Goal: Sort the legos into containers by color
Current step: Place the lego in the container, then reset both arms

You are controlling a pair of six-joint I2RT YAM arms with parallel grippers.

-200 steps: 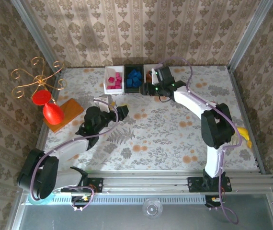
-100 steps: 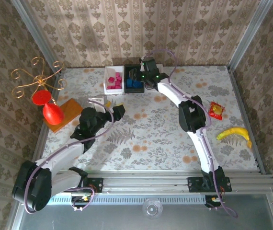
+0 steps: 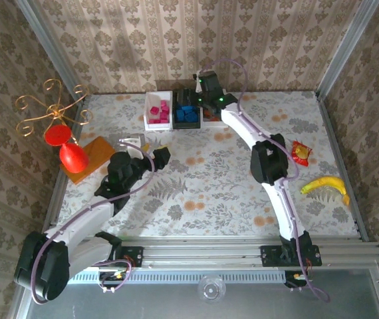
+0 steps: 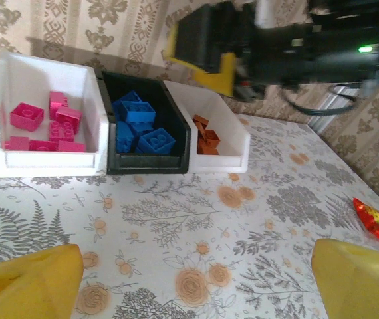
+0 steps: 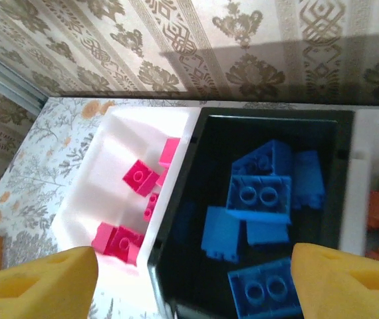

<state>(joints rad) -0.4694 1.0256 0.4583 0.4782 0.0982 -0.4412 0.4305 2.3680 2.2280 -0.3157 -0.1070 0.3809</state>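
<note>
Mid-table, the left gripper (image 4: 189,292) hangs open and empty. At the far wall, pink bricks (image 4: 26,116) and orange bricks (image 4: 206,141) lie in the white bins (image 4: 43,163). The right gripper (image 5: 196,286), jaws spread and empty, hovers over the black bin (image 5: 179,226) of blue bricks (image 5: 259,196).

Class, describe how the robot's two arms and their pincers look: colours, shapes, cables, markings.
The left arm and right arm are white rounded links with bulky black joints; a pale lilac cable loops along each. The left pincer and right pincer have black bodies and yellow wedge-shaped pads. A small green light glows near the right arm's wrist.
</note>
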